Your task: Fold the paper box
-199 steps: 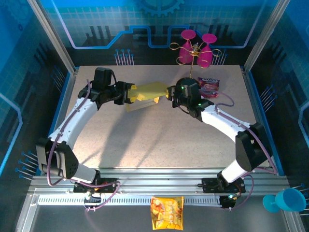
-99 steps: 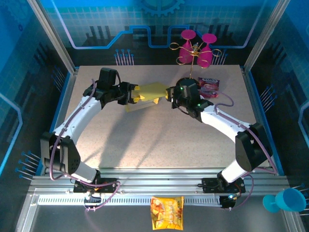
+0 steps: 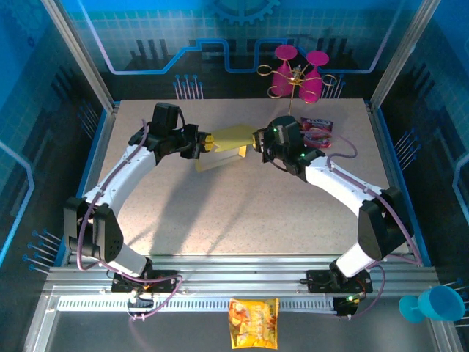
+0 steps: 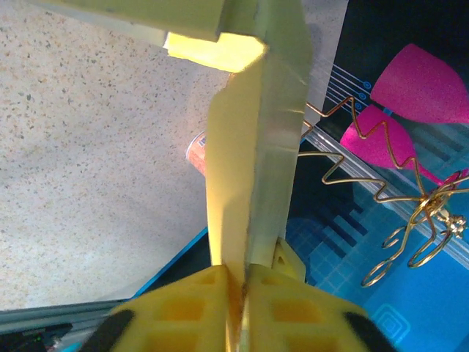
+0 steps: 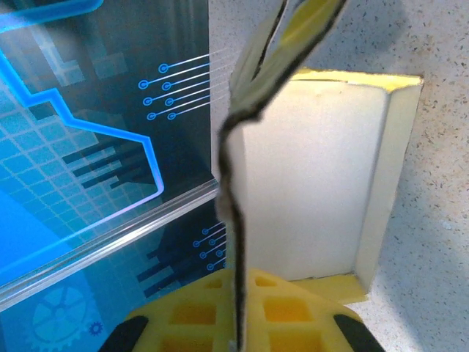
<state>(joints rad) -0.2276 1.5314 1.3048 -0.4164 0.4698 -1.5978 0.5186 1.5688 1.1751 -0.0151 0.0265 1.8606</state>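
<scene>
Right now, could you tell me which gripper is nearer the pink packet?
Right. The right gripper is just left of the pink packet; the left gripper lies farther left, across the paper box.

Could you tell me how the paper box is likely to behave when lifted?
The paper box is probably light and floppy: it is a thin sheet, and its pinched edge looks wavy in the right wrist view. Its creased flaps would likely swing freely. Held only at thin edges, it could slip.
</scene>
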